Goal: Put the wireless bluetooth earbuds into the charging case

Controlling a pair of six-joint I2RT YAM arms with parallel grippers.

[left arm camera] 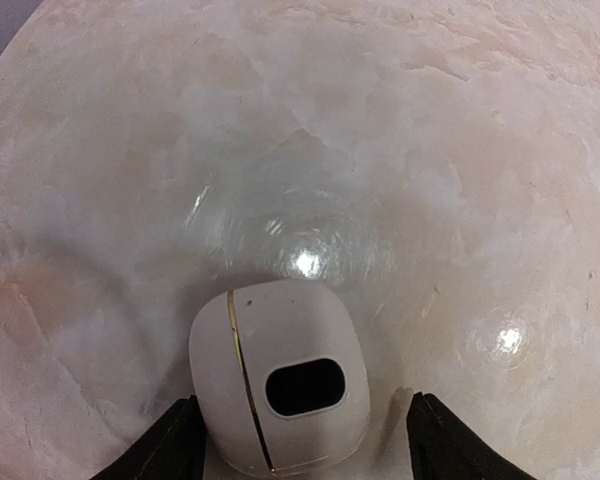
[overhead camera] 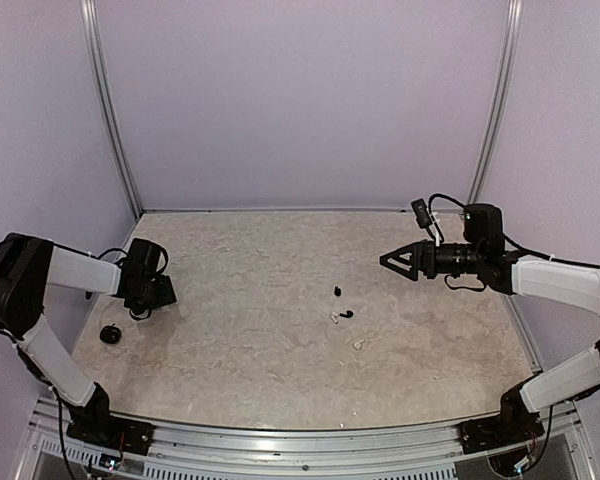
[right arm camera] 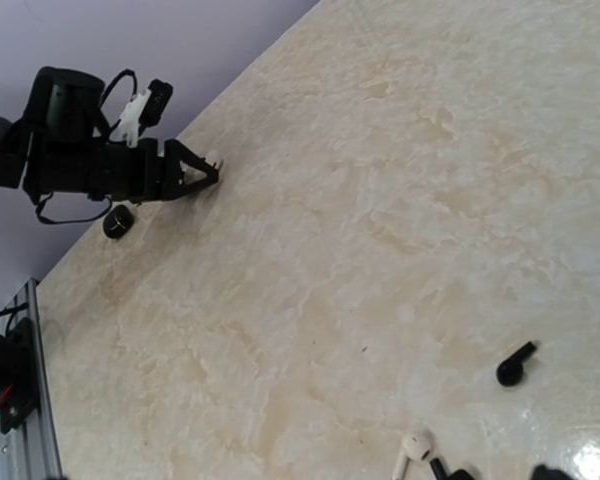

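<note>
A white charging case (left arm camera: 278, 385) with a gold seam and a dark oval window lies closed on the table. My left gripper (left arm camera: 305, 415) stands open around it. The left finger (left arm camera: 175, 445) touches its side and the right finger (left arm camera: 445, 445) is a gap away. From above, the left gripper (overhead camera: 152, 298) hides the case. The earbuds lie mid-table: two black (overhead camera: 337, 291) (overhead camera: 348, 313) and two white (overhead camera: 333, 318) (overhead camera: 359, 344). My right gripper (overhead camera: 384, 260) hovers open to their right, holding nothing. The right wrist view shows a black earbud (right arm camera: 516, 364) and a white earbud (right arm camera: 415, 447).
A small round black object (overhead camera: 109, 334) sits near the table's left edge, in front of the left gripper, and shows again (right arm camera: 118, 222) in the right wrist view. A metal rail (overhead camera: 300, 425) runs along the near edge. Purple walls close in three sides.
</note>
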